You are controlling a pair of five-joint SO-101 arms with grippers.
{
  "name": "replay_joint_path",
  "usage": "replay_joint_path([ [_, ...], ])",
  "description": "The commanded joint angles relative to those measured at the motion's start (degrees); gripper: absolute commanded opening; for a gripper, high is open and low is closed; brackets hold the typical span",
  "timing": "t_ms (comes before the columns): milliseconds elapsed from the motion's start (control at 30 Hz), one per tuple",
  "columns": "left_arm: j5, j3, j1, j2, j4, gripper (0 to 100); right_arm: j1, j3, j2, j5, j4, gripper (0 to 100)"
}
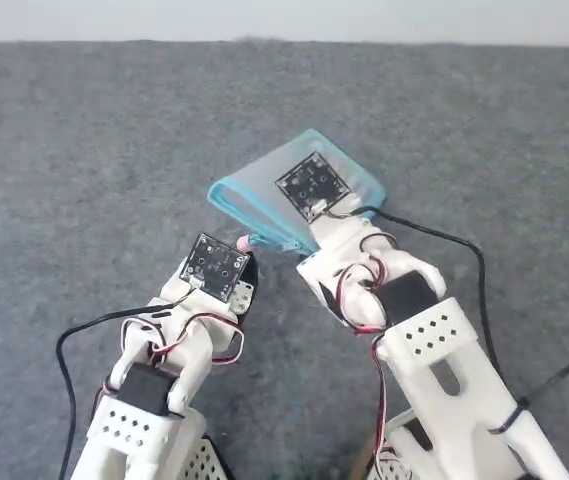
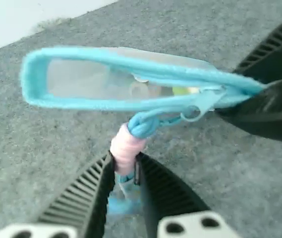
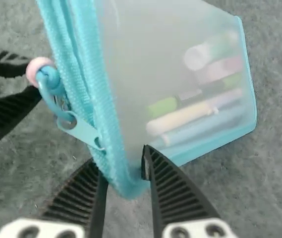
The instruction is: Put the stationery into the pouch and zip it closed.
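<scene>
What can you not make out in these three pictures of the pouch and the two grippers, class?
Right wrist view: the stationery blurs behind the frosted wall of the pouch; no count possible.
High view: a camera board covers the pouch's middle and contents.
Left wrist view: the right gripper hides the pouch's clamped end.

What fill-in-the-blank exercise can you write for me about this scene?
The left gripper is shut on the zipper pull, which is ____ in colour.
The stationery lies ____ the pouch.
The right gripper clamps the pouch, whose mouth is ____, not zipped.
Missing words: pink; inside; open.
</scene>
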Motion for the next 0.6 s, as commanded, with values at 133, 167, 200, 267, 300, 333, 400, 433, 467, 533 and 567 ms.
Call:
replay_joint_path([
  [133, -0.4, -0.7, -1.4, -0.3, -1.8, 1, 2.5, 3.9, -2.2, 2.1, 0.3, 0.6],
  [167, -0.5, -0.7, -1.4, -0.3, -1.8, 1, 2.5, 4.4, -2.2, 3.3, 0.3, 0.6],
  [200, -0.5, -0.7, -1.5, -0.3, -1.8, 1, 2.5, 4.9, -2.2, 4.2, 0.3, 0.6],
  [267, -0.5, -0.7, -1.5, -0.3, -1.8, 1, 2.6, 6.1, -2.2, 5.5, 0.4, 0.6],
  [300, -0.5, -0.7, -1.5, -0.3, -1.8, 1, 2.6, 6.7, -2.2, 5.8, 0.5, 0.6],
  [333, -0.5, -0.7, -1.7, -0.3, -1.8, 1, 2.6, 7.3, -2.2, 5.9, 0.5, 0.6],
  [400, -0.5, -0.7, -3.7, -0.3, -2.0, 1, 2.6, 8.3, -2.2, 5.9, 0.4, 0.6],
  [433, -0.5, -0.7, -5.0, -0.3, -2.1, 1, 2.6, 8.5, -2.2, 5.9, 0.3, 0.6],
  [467, -0.5, -0.8, -6.3, -0.3, -2.1, 1, 2.6, 8.5, -2.2, 5.9, 0.3, 0.6],
  [533, -0.4, -0.9, -8.4, -0.3, -2.1, 1, 2.6, 8.5, -2.2, 5.9, 0.4, 0.6],
  [567, -0.4, -0.9, -9.1, -0.3, -2.1, 1, 2.6, 8.5, -2.2, 5.9, 0.4, 0.6],
])
